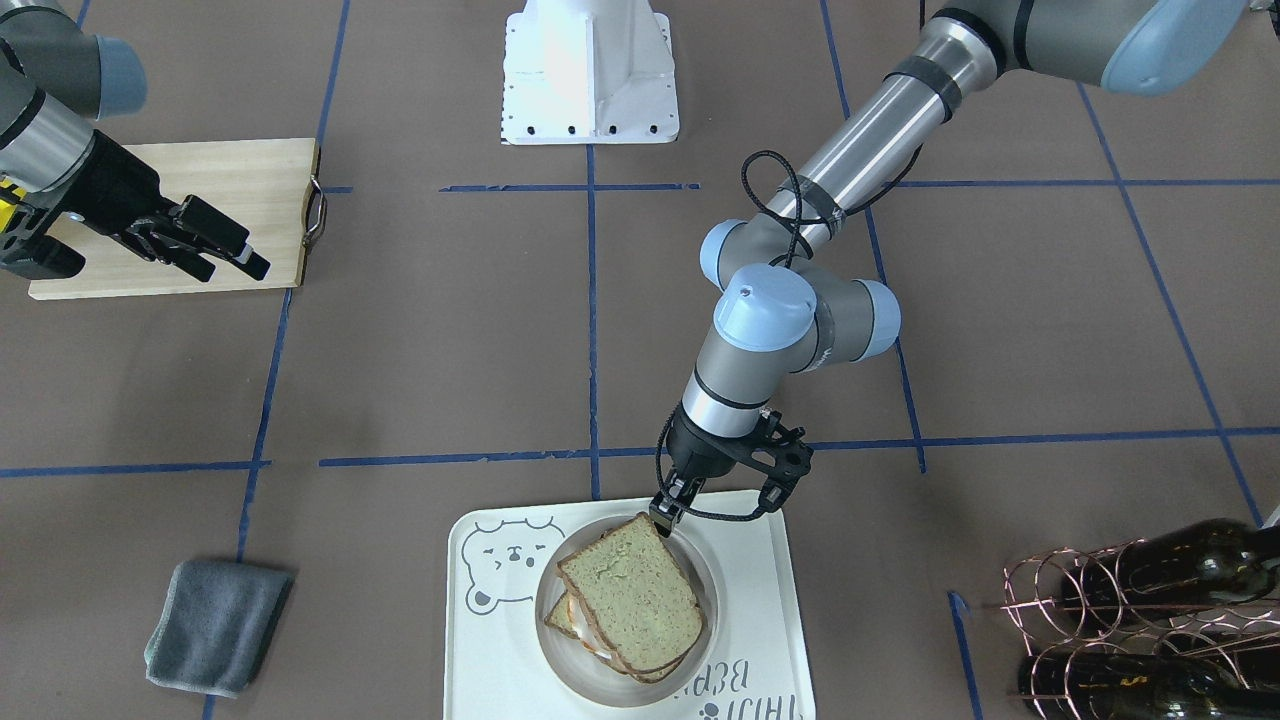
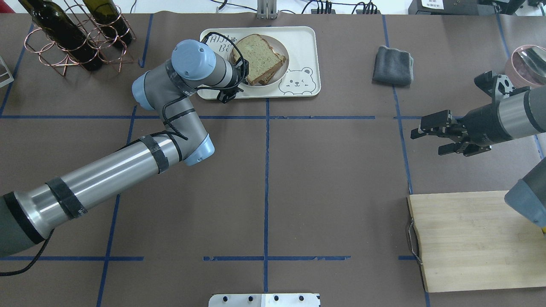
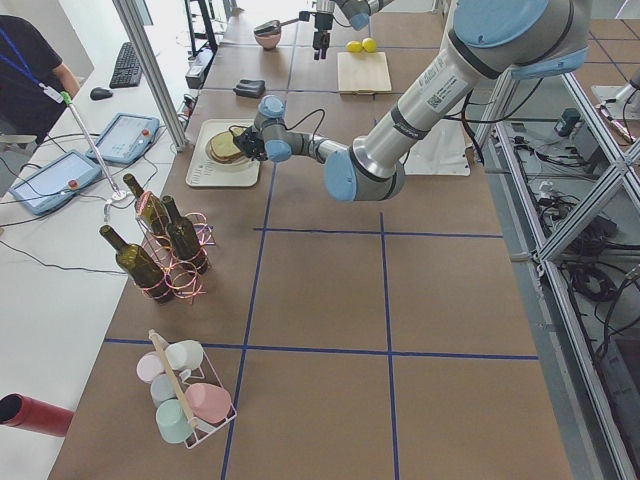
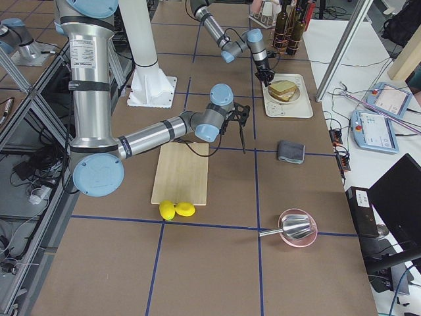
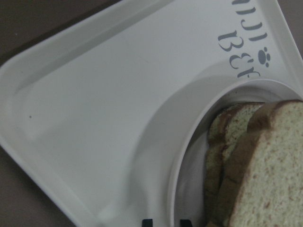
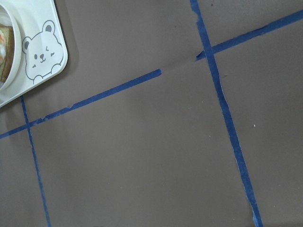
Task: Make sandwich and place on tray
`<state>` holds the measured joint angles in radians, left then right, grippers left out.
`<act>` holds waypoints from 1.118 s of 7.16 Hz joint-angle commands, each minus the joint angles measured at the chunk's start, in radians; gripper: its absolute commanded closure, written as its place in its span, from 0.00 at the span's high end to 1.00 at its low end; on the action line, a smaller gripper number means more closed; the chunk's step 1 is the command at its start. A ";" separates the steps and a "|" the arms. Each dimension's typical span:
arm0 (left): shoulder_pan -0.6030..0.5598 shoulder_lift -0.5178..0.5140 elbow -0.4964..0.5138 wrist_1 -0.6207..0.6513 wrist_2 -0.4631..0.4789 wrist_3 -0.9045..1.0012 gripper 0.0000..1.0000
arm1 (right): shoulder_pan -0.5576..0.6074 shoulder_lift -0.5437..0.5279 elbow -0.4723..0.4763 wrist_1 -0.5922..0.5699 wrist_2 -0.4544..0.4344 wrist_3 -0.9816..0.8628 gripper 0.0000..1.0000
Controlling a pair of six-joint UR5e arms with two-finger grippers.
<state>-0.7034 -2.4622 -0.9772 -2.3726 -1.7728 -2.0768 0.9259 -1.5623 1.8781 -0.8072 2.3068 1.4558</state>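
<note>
The sandwich (image 1: 630, 595), greenish-tan bread slices with dark crust and a bit of white egg at the edge, lies on a small round white plate (image 1: 714, 600) that sits on the cream tray (image 1: 480, 660) with the bear drawing. My left gripper (image 1: 668, 516) is down at the plate's robot-side rim, beside a corner of the top slice. In the left wrist view its fingertips (image 5: 147, 221) stand close together astride the plate (image 5: 189, 179) rim, part open. My right gripper (image 2: 426, 143) is open and empty, hovering over bare table beyond the cutting board.
A wooden cutting board (image 2: 469, 238) lies at the near right, with two lemons (image 4: 176, 209) by its end. A grey cloth (image 2: 392, 65) lies right of the tray (image 2: 303, 42). A copper rack of wine bottles (image 2: 72, 38) stands left of it. A pink bowl (image 2: 527, 64) sits far right.
</note>
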 commanded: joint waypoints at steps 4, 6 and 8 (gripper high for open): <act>-0.042 0.449 -0.619 0.170 -0.133 0.538 0.32 | 0.123 -0.048 0.000 -0.013 0.013 -0.148 1.00; -0.132 0.592 -0.695 0.170 -0.219 0.856 0.44 | 0.180 -0.090 -0.008 -0.073 0.023 -0.329 1.00; -0.239 0.711 -0.741 0.170 -0.311 1.134 1.00 | 0.270 -0.152 -0.010 -0.194 0.043 -0.647 1.00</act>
<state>-0.8763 -1.8287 -1.6834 -2.2029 -2.0268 -1.1105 1.1443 -1.6733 1.8699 -0.9300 2.3424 1.0032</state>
